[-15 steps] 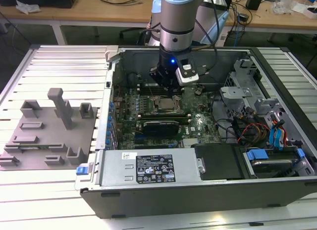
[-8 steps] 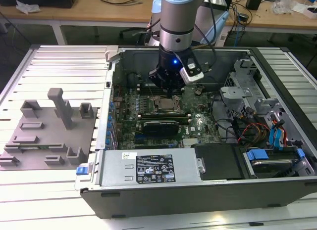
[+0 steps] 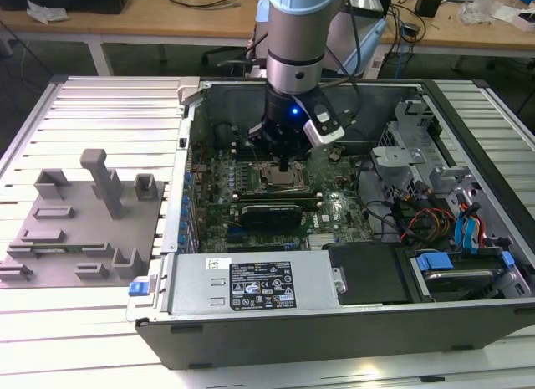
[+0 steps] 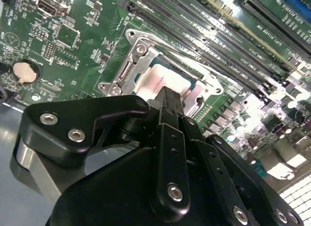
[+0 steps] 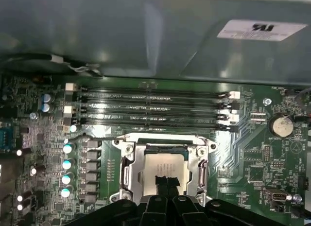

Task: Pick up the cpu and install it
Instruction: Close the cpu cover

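Claw (image 3: pixel 287 165) tips sit pinched together with nothing between them, poised right over the cpu (image 5: pixel 163 166). From where I stand the arm (image 3: pixel 301 38) hangs straight down into the open case (image 3: pixel 334 332). In both wrist views the black fingers (image 5: pixel 165 181) meet in one narrow point just above the chip's pale silver top. Whether they touch it I cannot tell.

The cpu (image 4: pixel 154 82) lies flat inside the socket (image 5: pixel 132 168), with the metal frame (image 4: pixel 122 76) around it on the green board (image 5: pixel 243 148). Just beside the socket run the long memory slots (image 5: pixel 150 109), side by side. A coin cell (image 5: pixel 281 125) lies on the board near them.

In the exterior view, the socket (image 3: pixel 278 181) is directly under the claw. At six o'clock from it, along the case's near wall, lies the power supply (image 3: pixel 255 284). At about four o'clock are the drive bays (image 3: pixel 456 263) with blue clips and loose coloured cables. At nine o'clock, well apart and outside the case, the grey tray (image 3: pixel 84 228) with its upright blocks rests on the slatted table (image 3: pixel 100 113).
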